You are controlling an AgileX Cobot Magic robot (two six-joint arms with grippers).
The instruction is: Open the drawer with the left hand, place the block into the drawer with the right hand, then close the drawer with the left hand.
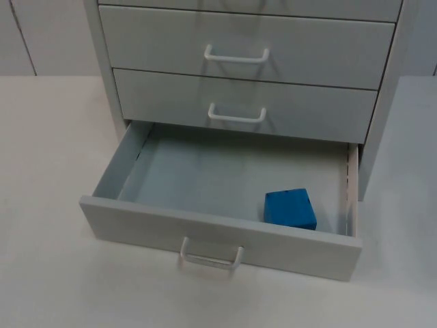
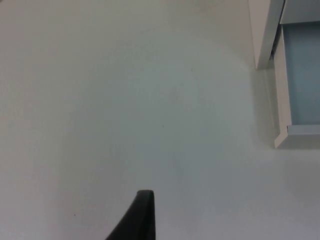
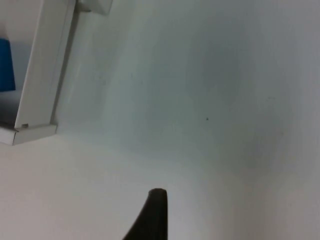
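The grey cabinet's bottom drawer (image 1: 218, 236) is pulled out, its white handle (image 1: 210, 257) facing the front. A blue block (image 1: 291, 209) lies on the drawer floor in the front right corner, close to the right wall. My left gripper (image 2: 142, 216) hovers over bare table to the left of the drawer, whose front left corner (image 2: 295, 132) is in the left wrist view. My right gripper (image 3: 155, 215) hangs over bare table to the right of the drawer. The right wrist view shows the drawer's side wall (image 3: 42, 65) and an edge of the blue block (image 3: 5, 65).
Two upper drawers (image 1: 246, 48) of the cabinet are shut, each with a white handle (image 1: 236, 115). White table top (image 1: 48, 205) stretches to the left, to the right and in front of the cabinet.
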